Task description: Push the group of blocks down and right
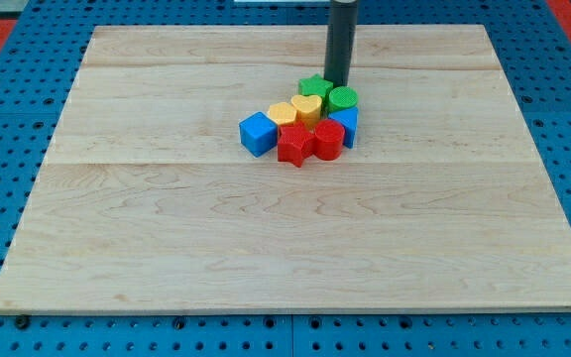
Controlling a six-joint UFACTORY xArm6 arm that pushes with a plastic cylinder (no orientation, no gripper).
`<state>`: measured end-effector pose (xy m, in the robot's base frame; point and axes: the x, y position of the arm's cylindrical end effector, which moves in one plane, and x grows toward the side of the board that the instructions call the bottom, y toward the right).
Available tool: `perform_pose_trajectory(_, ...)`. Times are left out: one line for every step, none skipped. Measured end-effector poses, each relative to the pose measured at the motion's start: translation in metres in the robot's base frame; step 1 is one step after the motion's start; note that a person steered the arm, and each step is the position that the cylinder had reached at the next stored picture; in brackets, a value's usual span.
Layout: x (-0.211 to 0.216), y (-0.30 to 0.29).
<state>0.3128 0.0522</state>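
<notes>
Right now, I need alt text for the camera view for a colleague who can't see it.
My tip sits at the top edge of a tight cluster of blocks near the wooden board's centre, touching or just behind the green star block. The cluster also holds a green round block, two yellow blocks, two red blocks and two blue blocks.

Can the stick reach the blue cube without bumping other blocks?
Probably not straight from here. My tip sits at the cluster's top edge, by the green blocks, with yellow ones between it and the blue cube. Going around the view's left side looks free.
</notes>
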Motion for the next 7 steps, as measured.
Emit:
perform_pose_trajectory(0.000, -0.015)
perform_pose_trajectory(0.002, -0.004)
perform_pose_trajectory(0.039, -0.010)
perform_pose_trajectory(0.066, -0.009)
perform_pose_trajectory(0.079, 0.006)
perform_pose_trajectory(0.089, 0.013)
perform_pose_trajectory(0.095, 0.001)
